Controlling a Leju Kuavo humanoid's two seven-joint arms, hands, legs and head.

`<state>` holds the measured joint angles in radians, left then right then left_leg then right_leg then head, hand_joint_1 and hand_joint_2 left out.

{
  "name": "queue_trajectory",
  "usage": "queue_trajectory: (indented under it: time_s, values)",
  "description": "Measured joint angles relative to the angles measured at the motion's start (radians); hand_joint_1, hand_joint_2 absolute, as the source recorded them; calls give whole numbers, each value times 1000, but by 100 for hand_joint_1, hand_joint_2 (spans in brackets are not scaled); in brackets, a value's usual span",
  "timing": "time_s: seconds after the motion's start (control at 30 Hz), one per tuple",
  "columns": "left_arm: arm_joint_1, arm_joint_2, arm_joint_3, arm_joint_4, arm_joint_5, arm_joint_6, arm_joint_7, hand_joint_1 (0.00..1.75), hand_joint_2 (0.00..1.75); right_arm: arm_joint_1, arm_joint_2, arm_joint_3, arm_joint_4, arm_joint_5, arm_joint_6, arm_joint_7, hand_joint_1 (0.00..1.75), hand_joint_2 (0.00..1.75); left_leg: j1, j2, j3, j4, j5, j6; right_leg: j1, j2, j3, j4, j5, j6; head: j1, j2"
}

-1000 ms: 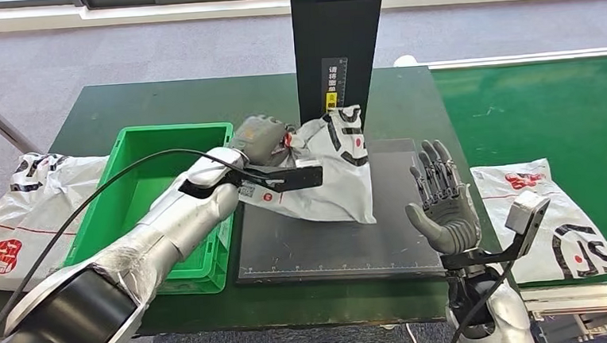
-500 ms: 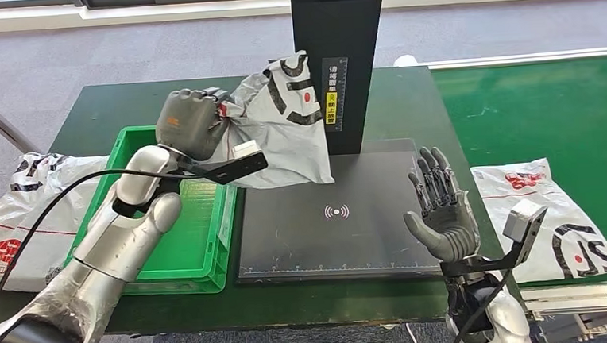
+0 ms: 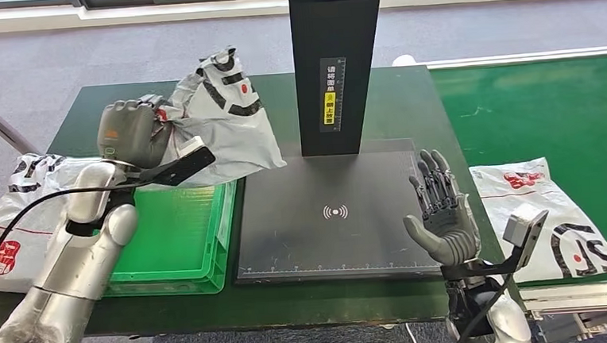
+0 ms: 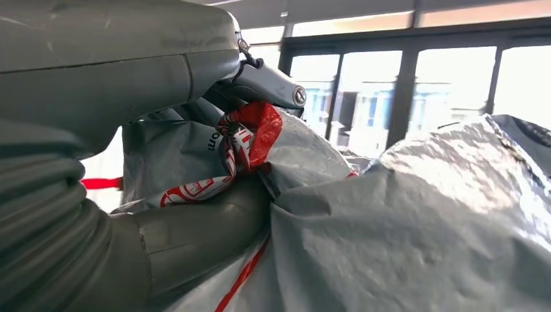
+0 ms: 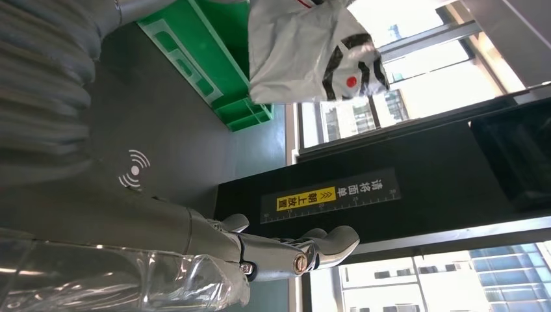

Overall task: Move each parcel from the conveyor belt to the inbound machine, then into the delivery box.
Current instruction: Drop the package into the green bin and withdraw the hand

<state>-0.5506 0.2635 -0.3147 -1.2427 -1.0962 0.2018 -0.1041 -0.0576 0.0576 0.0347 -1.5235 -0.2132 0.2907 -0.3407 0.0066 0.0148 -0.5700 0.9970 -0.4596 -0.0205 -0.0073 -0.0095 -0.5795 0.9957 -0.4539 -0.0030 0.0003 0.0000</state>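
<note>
The dark green worktop [image 3: 284, 292] carries the inbound machine and the delivery box, with the green conveyor belt [image 3: 543, 109] joining it on the robot's right. The inbound machine consists of a tall black column [image 3: 339, 58] bearing a yellow label, standing at the back of a flat black scanning plate [image 3: 336, 233] marked with a white wireless symbol. The green delivery box [image 3: 178, 235] sits just beside the plate on its left.

Three parcels show, all grey-white poly mailers with red and black print. One parcel [image 3: 218, 121] hangs in the air above the far edge of the delivery box, crumpled at the corner where the left hand [image 3: 129, 133] grips it with fingers closed tight; the left arm is raised with the wrist bent up. A second parcel [image 3: 553, 212] lies flat on the conveyor belt. A third parcel [image 3: 16, 209] lies at the worktop's left edge, beside the box.

The right hand [image 3: 439, 207] holds nothing; it stands upright at the plate's right edge, palm toward the plate, fingers spread apart.
</note>
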Motion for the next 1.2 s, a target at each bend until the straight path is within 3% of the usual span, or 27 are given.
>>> queue_trajectory:
  time_s: [0.17,0.37,0.67,0.8,0.93,1.2]
  values:
    - [181,28,171,-99,-109,-15,93,175,175,29,0,-6,-47,20,-8,25,0,175,0,3,0,0,-1,-1,0,3,-2,0,-1,-1,0,0]
    - [355,32,339,-193,-243,-131,184,175,175,45,5,-8,-67,37,0,29,0,175,0,3,-1,0,-2,-1,0,3,-2,0,-2,-1,0,0]
    - [447,26,463,-252,-272,-192,189,175,175,47,12,-8,-75,44,7,30,0,175,0,1,-1,0,-1,-1,0,2,-2,0,-1,-1,0,0]
    - [454,18,481,-258,-284,-236,186,0,175,52,17,-10,-86,45,6,30,0,175,0,1,-1,0,-1,-1,0,2,-2,0,-1,-1,0,0]
    - [456,7,489,-250,-297,-251,169,0,0,61,23,-11,-104,51,-3,32,0,175,0,1,-1,0,-1,-1,0,2,-2,0,-1,-1,0,0]
    - [433,-15,487,-223,-245,-225,103,0,0,73,27,-12,-125,52,-8,35,0,175,0,1,-1,0,-1,-1,0,2,-2,0,-1,-1,0,0]
